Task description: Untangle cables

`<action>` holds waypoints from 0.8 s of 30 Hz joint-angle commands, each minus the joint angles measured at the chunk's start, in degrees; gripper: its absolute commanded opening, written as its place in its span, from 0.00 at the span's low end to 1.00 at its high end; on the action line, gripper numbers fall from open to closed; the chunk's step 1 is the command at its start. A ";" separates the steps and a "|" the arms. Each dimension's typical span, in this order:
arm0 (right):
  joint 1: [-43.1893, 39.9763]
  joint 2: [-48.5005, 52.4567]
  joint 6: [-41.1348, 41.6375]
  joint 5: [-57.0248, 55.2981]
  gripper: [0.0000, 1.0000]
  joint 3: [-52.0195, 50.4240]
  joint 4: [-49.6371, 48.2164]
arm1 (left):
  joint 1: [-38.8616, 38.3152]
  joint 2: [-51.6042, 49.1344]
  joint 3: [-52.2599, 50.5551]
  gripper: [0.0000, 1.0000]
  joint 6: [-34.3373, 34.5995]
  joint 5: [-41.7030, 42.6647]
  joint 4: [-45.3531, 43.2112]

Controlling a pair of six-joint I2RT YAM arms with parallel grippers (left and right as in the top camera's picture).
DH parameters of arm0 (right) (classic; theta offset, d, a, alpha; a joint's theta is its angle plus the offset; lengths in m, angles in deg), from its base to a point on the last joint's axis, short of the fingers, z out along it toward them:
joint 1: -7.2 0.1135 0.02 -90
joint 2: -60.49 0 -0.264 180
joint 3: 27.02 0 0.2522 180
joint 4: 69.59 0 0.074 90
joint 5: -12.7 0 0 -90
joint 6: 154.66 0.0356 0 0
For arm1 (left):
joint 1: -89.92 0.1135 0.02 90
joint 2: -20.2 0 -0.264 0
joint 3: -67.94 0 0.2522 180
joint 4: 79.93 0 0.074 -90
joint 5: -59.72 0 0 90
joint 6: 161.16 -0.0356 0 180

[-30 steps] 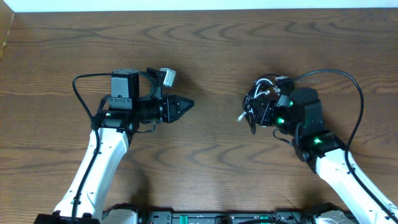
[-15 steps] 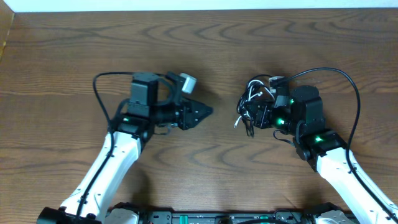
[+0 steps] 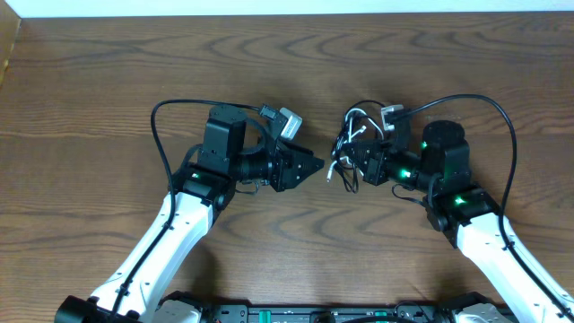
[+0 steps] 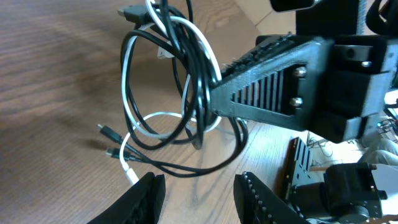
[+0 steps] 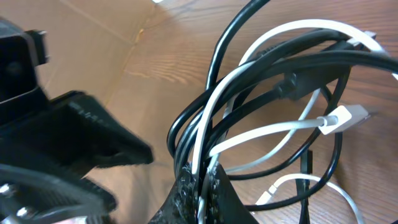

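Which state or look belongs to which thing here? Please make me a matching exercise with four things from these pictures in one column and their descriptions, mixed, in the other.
Things:
1. left gripper
2. right gripper
3. cables
4. table

Descriptions:
A. brown, with wood grain
B. shut, with strands pinched between the fingers
C. open, with nothing between the fingers
D. white and black loops wound together

Right pairs: 1-C, 2-B, 3-D, 4-A
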 commanded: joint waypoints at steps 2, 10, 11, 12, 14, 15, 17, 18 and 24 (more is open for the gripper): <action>-0.37 -2.32 0.52 3.65 0.01 1.70 -1.60 | -0.09 -0.44 -0.33 0.41 -0.85 -1.73 -0.70; -0.35 -3.58 4.17 8.07 0.01 1.70 -6.75 | -0.09 -5.07 -0.33 0.41 -0.94 -1.44 -2.12; -0.35 -3.78 4.59 8.15 0.01 1.70 -6.99 | -0.09 -5.86 -0.33 0.41 -0.87 -1.01 -2.84; -0.35 -4.07 4.59 8.13 0.01 1.70 -7.06 | -0.09 -7.04 -0.33 0.41 -0.70 -0.07 -4.15; -0.35 -4.31 4.59 8.15 0.01 1.70 -7.02 | -0.09 -8.22 -0.33 0.41 -0.68 1.66 -5.97; -0.35 -4.37 4.61 8.31 0.01 1.70 -7.02 | -0.09 -8.63 -0.33 0.40 -0.48 2.16 -6.80; -0.37 -4.42 4.59 8.35 0.01 1.70 -6.91 | -0.09 -9.03 -0.33 0.40 0.09 3.13 -8.28; -0.37 -4.42 4.61 8.35 0.01 1.70 -6.91 | -0.09 -9.03 -0.33 0.40 0.52 3.52 -9.05; -0.55 -4.42 4.63 8.37 0.01 1.70 -6.91 | -0.09 -9.01 -0.33 0.41 1.01 7.48 -12.44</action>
